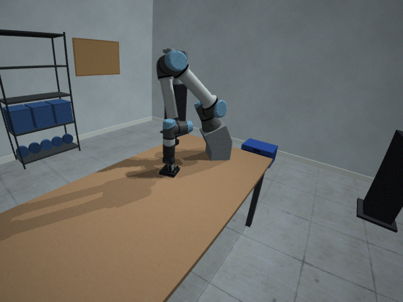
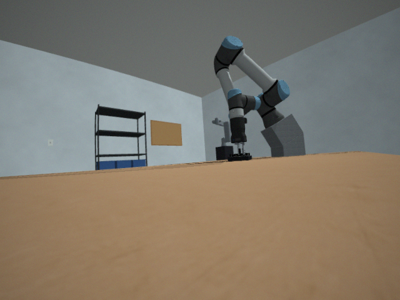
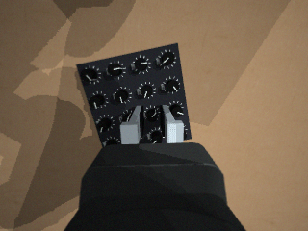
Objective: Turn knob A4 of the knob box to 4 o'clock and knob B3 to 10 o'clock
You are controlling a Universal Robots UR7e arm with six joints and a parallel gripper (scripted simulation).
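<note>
The knob box (image 3: 135,98) is a black square panel with four rows of black knobs with white lines, standing on the table. It also shows in the top view (image 1: 169,170) and in the exterior view (image 2: 239,157). My gripper (image 3: 152,115) points straight down over the box, its two grey fingers parted. The fingers stand on either side of one knob (image 3: 152,114), third from the left in the third row from the top of the wrist view, with a gap on both sides. The printed names are too small to read. The lowest row is partly hidden by the fingers.
The arm's grey base block (image 1: 217,143) stands behind the box near the table's far edge. A blue case (image 1: 259,148) lies at the far right corner. A black shelf rack (image 1: 35,97) with blue boxes stands off the table at the left.
</note>
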